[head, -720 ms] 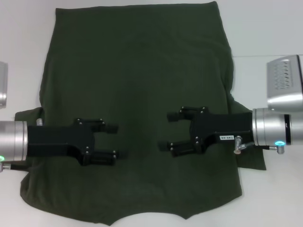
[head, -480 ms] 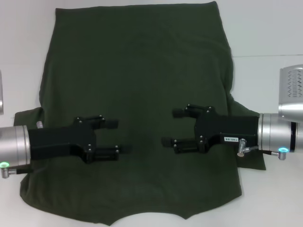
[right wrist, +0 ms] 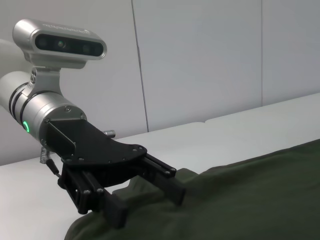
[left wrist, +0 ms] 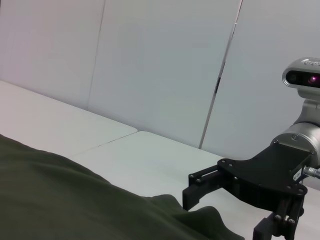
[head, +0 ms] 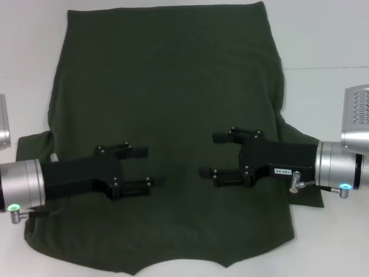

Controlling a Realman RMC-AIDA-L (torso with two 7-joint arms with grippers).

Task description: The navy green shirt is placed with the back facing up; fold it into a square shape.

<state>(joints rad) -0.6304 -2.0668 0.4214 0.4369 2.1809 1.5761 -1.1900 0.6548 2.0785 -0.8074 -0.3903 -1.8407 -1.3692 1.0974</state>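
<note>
Reaching in from the left edge over the lower half of the navy green shirt [head: 167, 92], left gripper [head: 149, 168] with fingers [head: 134, 152] spread apart and nothing between them, pointing toward the middle. Same shirt spread flat on the white table [head: 328, 34], plain back up, hem toward the far side, neckline notch at the near edge, one sleeve poking out beside each arm (fabric a bit rippled along the sides). Coming in from the right edge at about the same height, right gripper [head: 212, 156], fingers [head: 225, 137] also spread wide and holding nothing, tips facing the left gripper's across a gap of bare cloth. Both hovering low over the fabric; neither touching it.
</note>
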